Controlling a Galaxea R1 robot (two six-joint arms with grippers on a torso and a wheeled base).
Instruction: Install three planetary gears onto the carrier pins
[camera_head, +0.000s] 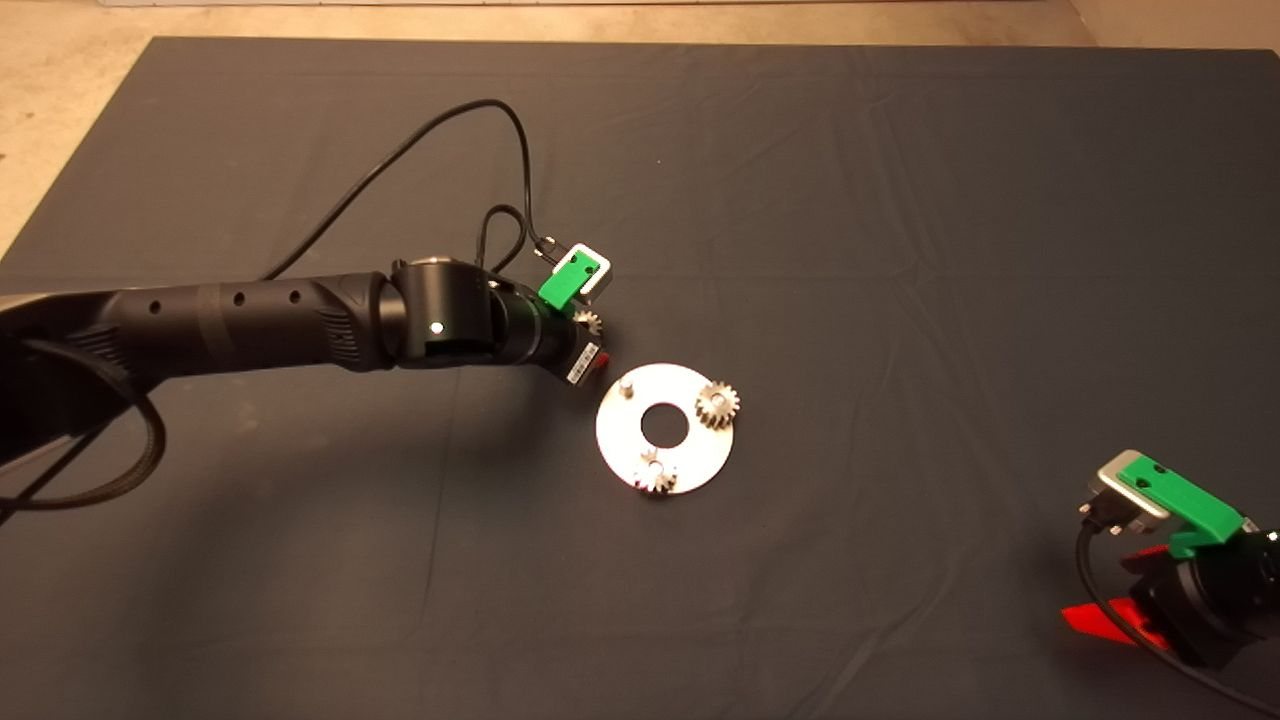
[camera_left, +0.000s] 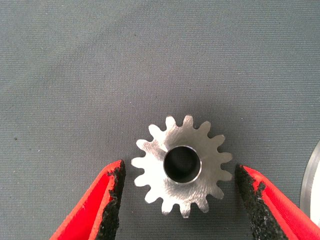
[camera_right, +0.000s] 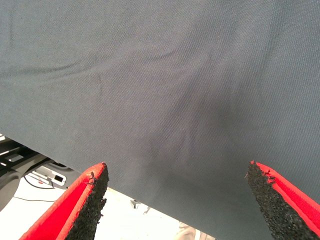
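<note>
The shiny round carrier disc (camera_head: 622, 432) lies mid-mat. One planetary gear (camera_head: 717, 404) sits on its right pin, another (camera_head: 655, 473) on its near pin. The far-left pin (camera_head: 626, 385) stands bare. The third gear (camera_head: 588, 321) lies flat on the mat just left of the disc. My left gripper (camera_head: 590, 345) hangs right over it. In the left wrist view this gear (camera_left: 182, 165) lies between the open fingers (camera_left: 111, 192), pads apart from its teeth. My right gripper (camera_head: 1120, 600) is parked at the lower right, open and empty (camera_right: 175, 200).
The disc's edge (camera_left: 312, 185) shows beside the left gripper. A black cable (camera_head: 420, 150) loops above the left arm. The mat's edge, with floor clutter (camera_right: 45, 172) beyond it, shows in the right wrist view.
</note>
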